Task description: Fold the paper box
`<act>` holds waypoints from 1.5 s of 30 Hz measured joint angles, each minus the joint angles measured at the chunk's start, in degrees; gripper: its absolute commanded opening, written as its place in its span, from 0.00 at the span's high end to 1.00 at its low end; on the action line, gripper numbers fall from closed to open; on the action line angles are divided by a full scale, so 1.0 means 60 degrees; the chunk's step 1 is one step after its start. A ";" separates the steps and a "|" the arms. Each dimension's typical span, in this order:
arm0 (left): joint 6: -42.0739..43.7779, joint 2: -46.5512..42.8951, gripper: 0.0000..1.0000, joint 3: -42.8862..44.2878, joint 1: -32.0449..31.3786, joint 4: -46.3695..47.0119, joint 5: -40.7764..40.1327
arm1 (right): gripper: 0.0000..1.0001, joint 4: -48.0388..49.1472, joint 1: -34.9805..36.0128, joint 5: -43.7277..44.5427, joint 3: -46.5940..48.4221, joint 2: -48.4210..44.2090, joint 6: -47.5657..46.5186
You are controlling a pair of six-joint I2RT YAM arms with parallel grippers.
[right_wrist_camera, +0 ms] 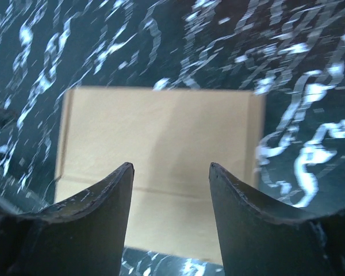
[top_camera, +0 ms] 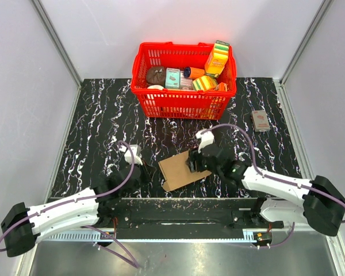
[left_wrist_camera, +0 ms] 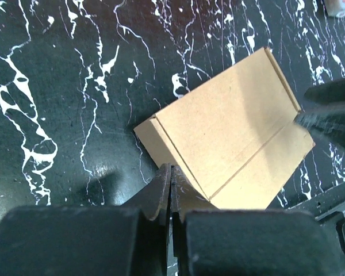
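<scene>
The paper box (top_camera: 181, 170) lies flat on the black marbled table, a brown cardboard mailer not yet folded shut, with a crease along its top. My left gripper (top_camera: 149, 171) is shut and empty, and sits low just left of the box. In the left wrist view its tips (left_wrist_camera: 171, 168) are at the middle of the box's left side. My right gripper (top_camera: 191, 164) is open over the box's right end. In the right wrist view its fingers (right_wrist_camera: 171, 167) straddle the air above the cardboard (right_wrist_camera: 161, 129) without touching it.
A red basket (top_camera: 187, 104) full of small packaged goods stands at the back centre. A small reddish packet (top_camera: 260, 121) lies at the far right. A metal rail (top_camera: 184, 230) runs along the table's near edge. Grey walls close in both sides.
</scene>
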 measured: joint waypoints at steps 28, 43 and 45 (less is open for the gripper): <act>-0.0084 0.2852 0.56 0.0270 0.0787 0.2852 0.2226 | 0.29 -0.0976 -0.3657 -0.3687 0.0710 0.1432 -0.0962; -0.0397 0.1395 0.45 0.0189 0.0729 0.0914 0.1916 | 0.30 -0.0820 -0.3657 -0.4029 0.0597 0.1512 -0.0885; -0.0408 0.1596 0.45 0.0251 0.0714 0.0816 0.1916 | 0.30 -0.0820 -0.3657 -0.4084 0.0597 0.1552 -0.0852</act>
